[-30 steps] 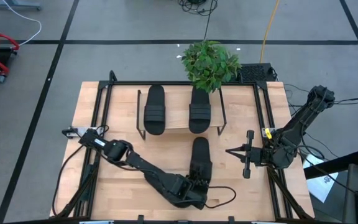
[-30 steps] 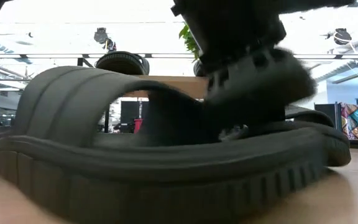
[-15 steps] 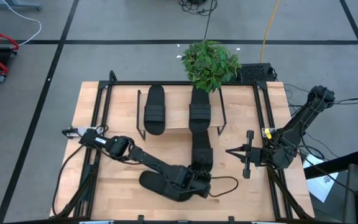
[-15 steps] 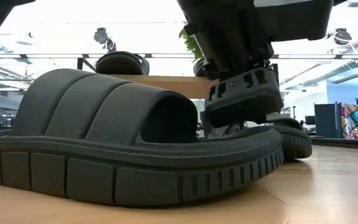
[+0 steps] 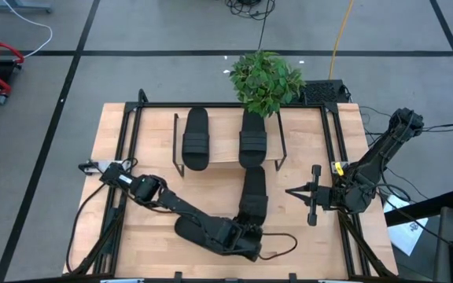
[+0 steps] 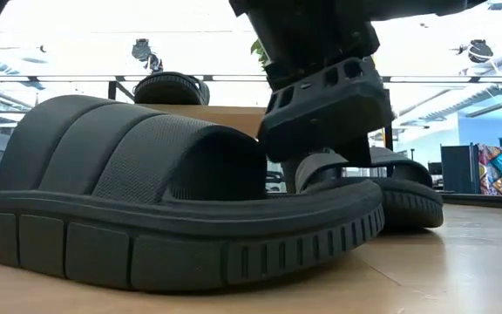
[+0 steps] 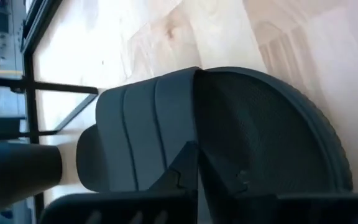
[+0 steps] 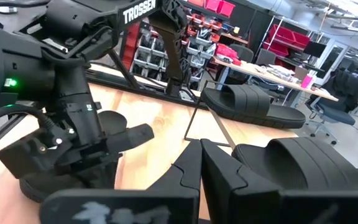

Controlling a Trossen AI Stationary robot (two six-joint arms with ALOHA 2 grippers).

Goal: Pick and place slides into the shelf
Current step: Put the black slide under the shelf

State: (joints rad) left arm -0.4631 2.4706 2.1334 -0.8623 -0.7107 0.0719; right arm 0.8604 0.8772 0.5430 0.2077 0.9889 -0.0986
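Left arm extends low across the table, its left gripper at the near edge. Whether its fingers clasp anything cannot be told. One slide lies just beyond it, another close beside it. Two slides rest on the shelf, farther off. Right gripper waits at the right side, fingers closed together, holding nothing.

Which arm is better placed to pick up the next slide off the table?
Left. Its pincer hangs right over the two slides on the table, the near slide and the upright one, while the right pincer waits at the table's right edge.
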